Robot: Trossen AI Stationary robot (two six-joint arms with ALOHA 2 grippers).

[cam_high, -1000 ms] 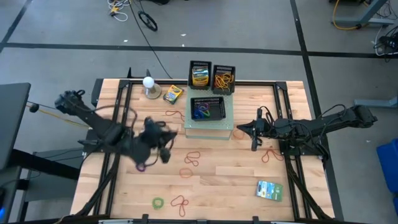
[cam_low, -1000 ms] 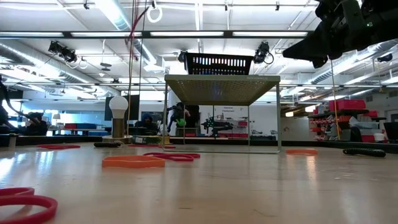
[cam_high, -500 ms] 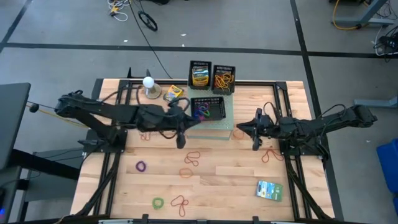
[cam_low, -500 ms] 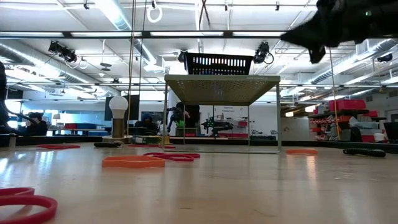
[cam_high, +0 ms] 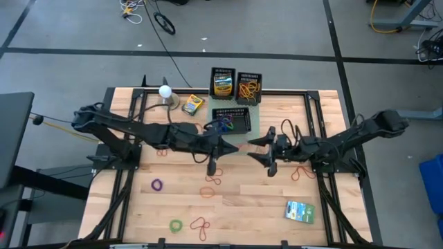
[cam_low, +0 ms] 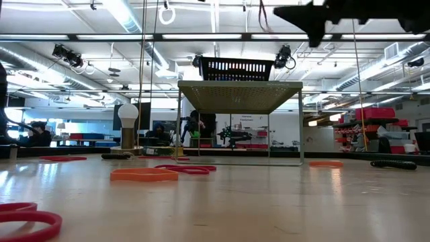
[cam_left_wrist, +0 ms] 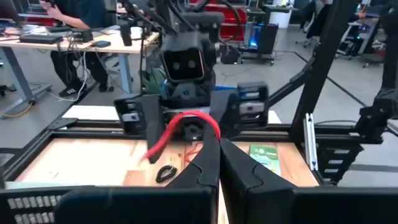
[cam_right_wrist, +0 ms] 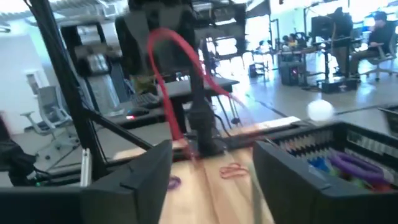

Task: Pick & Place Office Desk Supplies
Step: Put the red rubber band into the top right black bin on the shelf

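Observation:
My left gripper (cam_high: 232,147) reaches level over the table's middle, in front of the raised grey stand (cam_high: 243,140), and is shut on a red rubber band (cam_left_wrist: 186,119). My right gripper (cam_high: 255,149) faces it from the right, open. Its fingers (cam_left_wrist: 132,118) stop a little short of my left fingertips, to their right. More rubber bands lie flat on the wood: purple (cam_high: 158,185), green (cam_high: 176,225), orange (cam_high: 208,192), red (cam_high: 301,171). A crayon box (cam_high: 192,104) lies at the back and a green packet (cam_high: 300,211) near right. My left gripper pinches the red rubber band (cam_left_wrist: 210,130) between its two fingertips, which point level toward the table's right. The band arches up from the tips and droops slack to one side (cam_left_wrist: 152,152), lifted clear of the table.
Two black baskets at the far edge hold a crayon box (cam_high: 222,84) and orange bands (cam_high: 249,87). A third basket (cam_high: 230,120) with blue and purple bands sits on the grey stand. A white ball on a base (cam_high: 165,93) stands at the far left.
My left gripper has swung from the table's left toward the middle, staying shut on the red band and turning level. My right gripper has moved left toward it, risen a little, and opened.

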